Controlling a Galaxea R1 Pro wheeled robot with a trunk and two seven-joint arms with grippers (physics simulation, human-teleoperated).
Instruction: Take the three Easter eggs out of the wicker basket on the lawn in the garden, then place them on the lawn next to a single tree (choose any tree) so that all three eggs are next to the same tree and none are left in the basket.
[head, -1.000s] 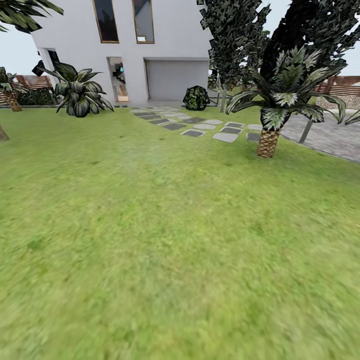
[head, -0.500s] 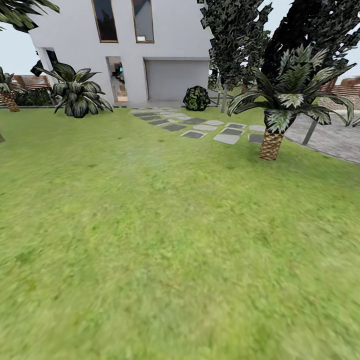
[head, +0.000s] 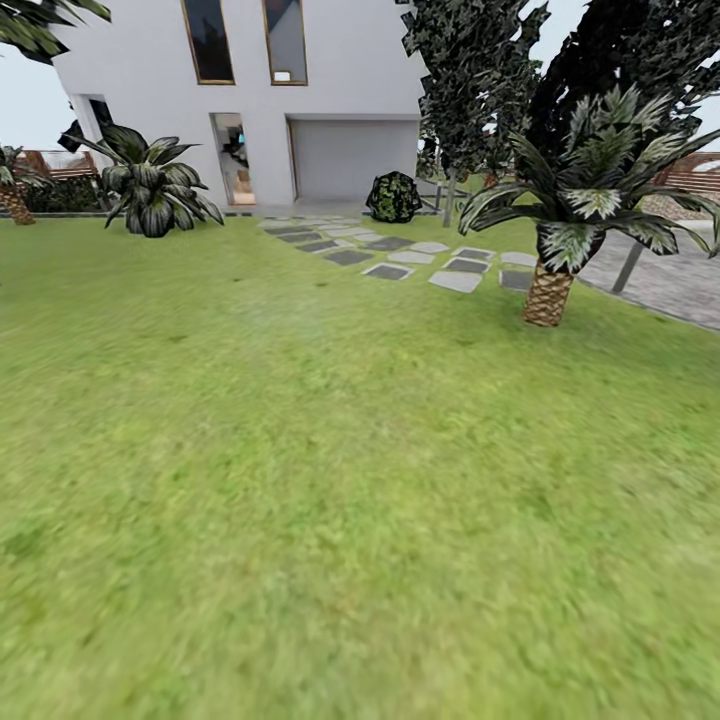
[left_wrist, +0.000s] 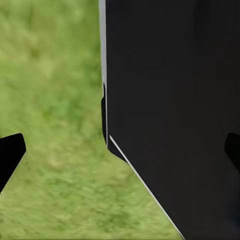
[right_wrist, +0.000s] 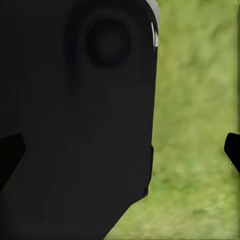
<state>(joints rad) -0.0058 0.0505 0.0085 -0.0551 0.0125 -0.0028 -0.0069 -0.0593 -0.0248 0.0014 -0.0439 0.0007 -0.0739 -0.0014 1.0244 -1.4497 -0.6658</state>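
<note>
The lawn (head: 330, 480) spreads wide and green before me in the head view. At its far edge stands a tree (head: 470, 80) with dark mottled leaves and a pale trunk (head: 448, 203). The Easter eggs and the wicker basket are out of view. In the left wrist view my left gripper (left_wrist: 120, 152) is open, its dark fingertips (left_wrist: 9, 155) far apart, with grass and a black part of my own body beyond them. My right gripper (right_wrist: 120, 150) is open as well, holding nothing, over grass and the same black body.
A palm with a scaly brown trunk (head: 548, 292) stands at the right, a black conifer (head: 630, 50) behind it. Stepping stones (head: 400, 255) lead to a white house (head: 300, 100). A grey paved area (head: 670, 280) lies far right, a leafy plant (head: 155, 185) far left.
The whole head view has shifted: the palm sits a little further right and lower and the left-hand plants have slid left, so the camera has moved. Nothing on the lawn moved.
</note>
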